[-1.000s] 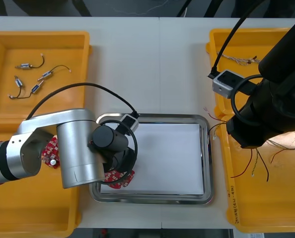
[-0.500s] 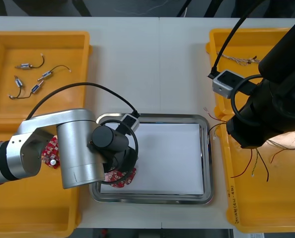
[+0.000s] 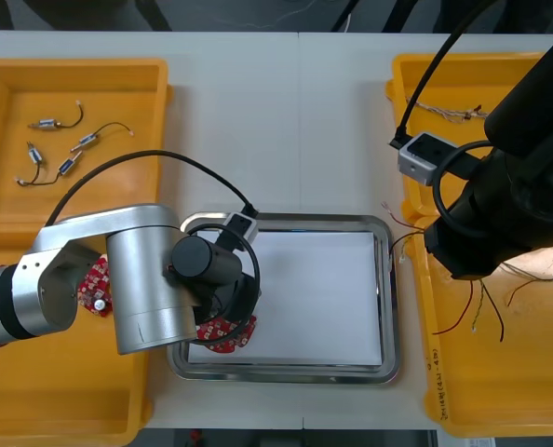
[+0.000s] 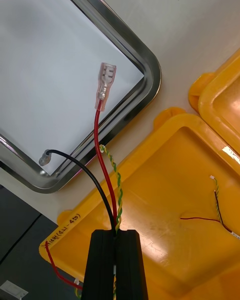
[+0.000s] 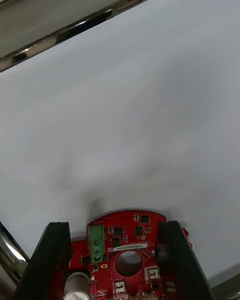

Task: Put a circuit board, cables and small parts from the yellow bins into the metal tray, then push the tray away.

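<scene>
Lower left of the front view: the silver left arm (image 3: 146, 279) reaches over the near left corner of the metal tray (image 3: 323, 298), whose inside is white. The left gripper (image 5: 112, 225) is open around a round red circuit board (image 5: 127, 245), one black finger on each side of it. The board shows against the white floor just inside that corner, and whether it touches the floor cannot be told. Lower right: the black right arm (image 3: 519, 186) hangs over the near right yellow bin (image 3: 500, 400), just beside the tray's right rim. The right gripper (image 4: 119, 232) is pinched shut on a bunch of cables (image 4: 111, 205): a red cable (image 4: 98, 140) ending in a clear terminal, a black cable (image 4: 80, 161) and a twisted yellow and green cable (image 4: 116, 177), their free ends showing against the tray's right rim. Loose cables (image 3: 486, 312) show over that bin's floor. Left of the tray, a second circuit board (image 3: 95, 284) lies in the near left bin (image 3: 62, 391). Upper left: small metal parts (image 3: 58, 149) with thin leads lie scattered in the far left bin (image 3: 72, 67). Upper right: the far right bin (image 3: 407, 84) holds a small tangle of cables (image 3: 449, 114).
</scene>
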Tool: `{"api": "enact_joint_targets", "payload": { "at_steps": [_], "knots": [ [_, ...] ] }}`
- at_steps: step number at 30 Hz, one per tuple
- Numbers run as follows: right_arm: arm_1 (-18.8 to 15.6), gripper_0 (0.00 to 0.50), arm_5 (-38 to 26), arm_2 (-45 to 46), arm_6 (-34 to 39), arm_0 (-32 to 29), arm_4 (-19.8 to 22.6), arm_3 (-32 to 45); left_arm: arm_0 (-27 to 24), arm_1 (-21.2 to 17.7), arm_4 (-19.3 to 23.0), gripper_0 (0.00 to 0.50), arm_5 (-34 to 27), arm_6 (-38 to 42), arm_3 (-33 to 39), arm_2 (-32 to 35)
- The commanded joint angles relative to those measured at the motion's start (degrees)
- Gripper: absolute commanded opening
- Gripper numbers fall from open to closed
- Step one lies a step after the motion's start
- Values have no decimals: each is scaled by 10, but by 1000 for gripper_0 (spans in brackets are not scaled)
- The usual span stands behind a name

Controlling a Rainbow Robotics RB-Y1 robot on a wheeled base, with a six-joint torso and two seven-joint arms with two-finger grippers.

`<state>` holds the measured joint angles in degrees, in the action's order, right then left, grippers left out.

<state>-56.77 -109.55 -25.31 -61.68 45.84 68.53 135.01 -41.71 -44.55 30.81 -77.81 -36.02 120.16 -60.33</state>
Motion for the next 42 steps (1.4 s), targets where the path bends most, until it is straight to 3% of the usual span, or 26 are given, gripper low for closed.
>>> {"api": "enact_joint_targets", "payload": {
  "at_steps": [1, 15, 24, 32, 37, 42],
  "knots": [
    [11, 0, -5, -4, 23, 20, 7, 14, -18, -2, 29, 500, -10, 22, 27, 38],
    [72, 0, -1, -48, 22, 43, -3, 2, -17, -10, 110, 500, -122, 8, 58, 168],
    [128, 0, 41, -136, 3, 65, -60, -20, -17, -41, 181, 500, -177, -17, 60, 261],
    [139, 0, 65, -173, -117, 57, -78, -48, 18, -64, 219, 500, -242, -86, 60, 379],
    [142, 0, 63, -175, -179, 46, -83, -56, 37, -72, 220, 500, -275, -114, 56, 432],
    [151, 0, 63, -189, -257, 24, -133, -56, 70, -72, 221, 500, -298, -162, 34, 505]
  ]
}}
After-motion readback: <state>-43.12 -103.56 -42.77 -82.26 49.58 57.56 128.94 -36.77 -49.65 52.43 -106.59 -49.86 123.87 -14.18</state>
